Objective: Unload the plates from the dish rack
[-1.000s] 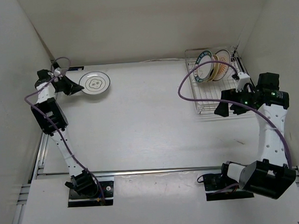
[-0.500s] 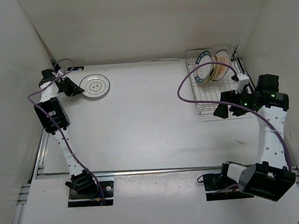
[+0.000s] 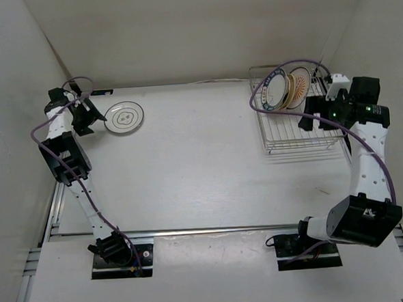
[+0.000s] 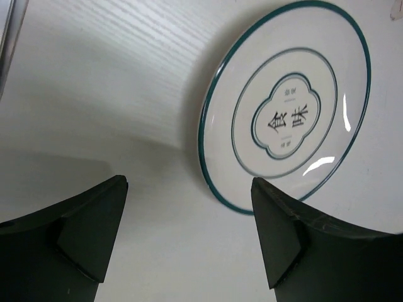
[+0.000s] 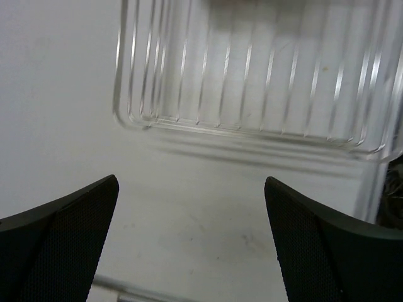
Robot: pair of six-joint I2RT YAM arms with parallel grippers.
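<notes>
1. Teal-rimmed plate (image 3: 124, 118) lies flat, face up, near the far left corner of the worktop (image 3: 202, 158); in the left wrist view (image 4: 286, 104) its centre characters read upright.
2. Left claw (image 3: 84, 117) sits just left of that plate, jaws spread, holding nothing; plate rim is just ahead of the fingertips (image 4: 261, 189).
3. Dish rack (image 3: 299, 128) is at the far right corner, long axis running near to far.
4. At its far end, a dark-rimmed plate (image 3: 274, 92) and an orange-rayed plate (image 3: 293, 89) stand on edge, faces turned left and slightly near.
5. Right claw (image 3: 309, 116) hangs over the rack's right side, jaws wide, empty.
</notes>
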